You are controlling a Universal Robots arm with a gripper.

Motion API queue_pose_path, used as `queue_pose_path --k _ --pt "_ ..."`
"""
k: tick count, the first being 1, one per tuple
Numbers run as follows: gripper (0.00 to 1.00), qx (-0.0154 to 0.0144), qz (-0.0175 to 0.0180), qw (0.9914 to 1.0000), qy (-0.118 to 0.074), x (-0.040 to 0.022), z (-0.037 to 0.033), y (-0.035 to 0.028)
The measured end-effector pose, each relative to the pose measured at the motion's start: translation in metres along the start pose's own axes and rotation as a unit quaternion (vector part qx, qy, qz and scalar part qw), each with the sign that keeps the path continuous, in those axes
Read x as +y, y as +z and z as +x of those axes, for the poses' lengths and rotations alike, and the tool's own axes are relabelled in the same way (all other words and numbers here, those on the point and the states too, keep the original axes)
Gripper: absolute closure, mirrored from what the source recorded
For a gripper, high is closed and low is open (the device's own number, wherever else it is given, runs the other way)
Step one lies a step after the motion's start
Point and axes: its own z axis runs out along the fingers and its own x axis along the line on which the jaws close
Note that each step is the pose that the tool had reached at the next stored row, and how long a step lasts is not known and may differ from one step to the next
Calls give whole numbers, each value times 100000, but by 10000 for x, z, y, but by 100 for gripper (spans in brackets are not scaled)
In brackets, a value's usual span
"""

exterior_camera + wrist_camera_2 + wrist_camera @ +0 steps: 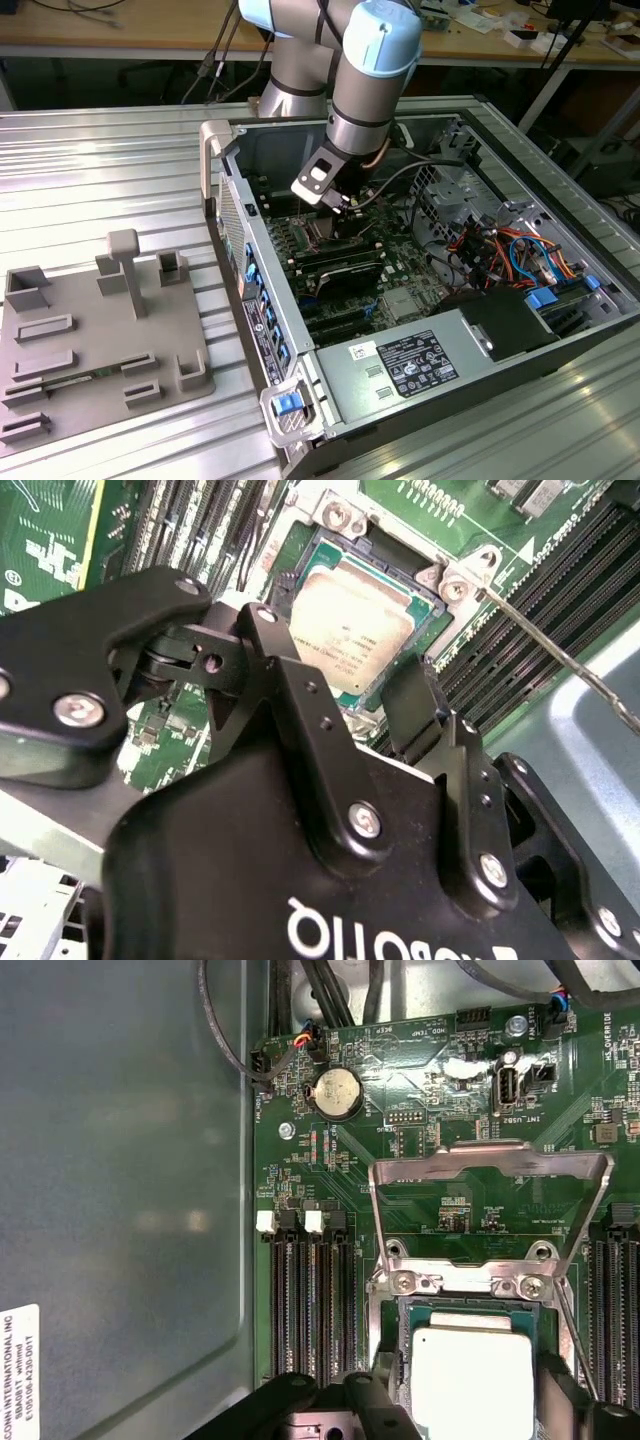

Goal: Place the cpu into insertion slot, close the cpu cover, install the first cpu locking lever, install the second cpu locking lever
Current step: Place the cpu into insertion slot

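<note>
- Black two-fingered claw (335, 650): I read it as part open, holding nothing, poised over the chip.
- Small flat square silvery-grey cpu (350, 620): lies flat in the square, silver-rimmed insertion slot (466, 1282).
- Thin silver hollow-centred cpu cover (480, 1150): swung up, open.
- Green motherboard (330, 1150): inside the open grey computer case (250, 330) on the ribbed metal bench (100, 170).

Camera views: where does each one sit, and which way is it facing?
Exterior view: off the arm, looking down at a slant into the open computer case; the arm reaches inside.
Second wrist view: at the wrist, looking past the open gripper to the cpu.
First wrist view: at the wrist, facing the green board and the raised cover; black gripper parts show.
Shared: both wrist views show the cpu lying in its slot.
</note>
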Motion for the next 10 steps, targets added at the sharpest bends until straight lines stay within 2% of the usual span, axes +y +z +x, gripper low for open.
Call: queue_pose_path --k 10 --pt "37 -32 10 99999 398 1 17 18"
